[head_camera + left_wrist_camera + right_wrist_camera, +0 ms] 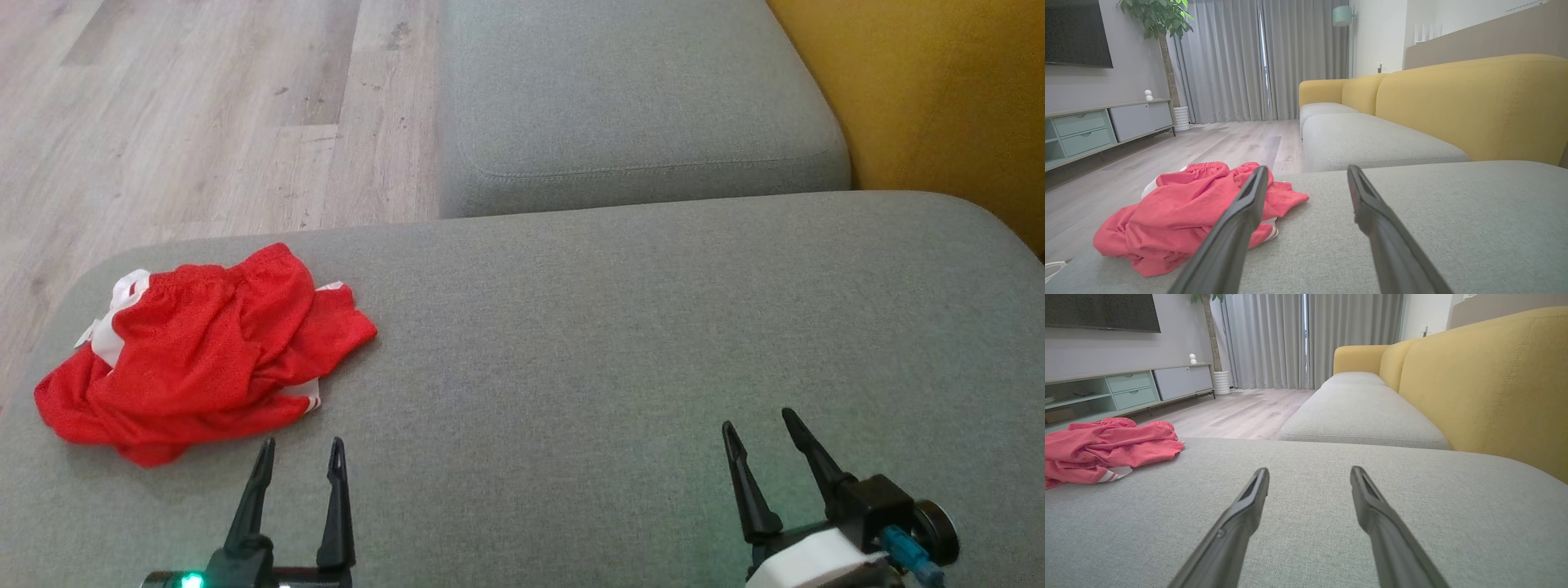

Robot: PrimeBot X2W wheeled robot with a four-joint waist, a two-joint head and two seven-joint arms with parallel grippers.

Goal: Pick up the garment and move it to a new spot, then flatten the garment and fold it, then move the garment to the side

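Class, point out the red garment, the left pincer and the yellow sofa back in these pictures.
red garment (pixel 204 359), head view, middle of the crumpled cloth.
left pincer (pixel 302 442), head view, midway between its two fingertips.
yellow sofa back (pixel 1474 106), left wrist view, its front face.

Soft, even daylight; wrist views distort edges.
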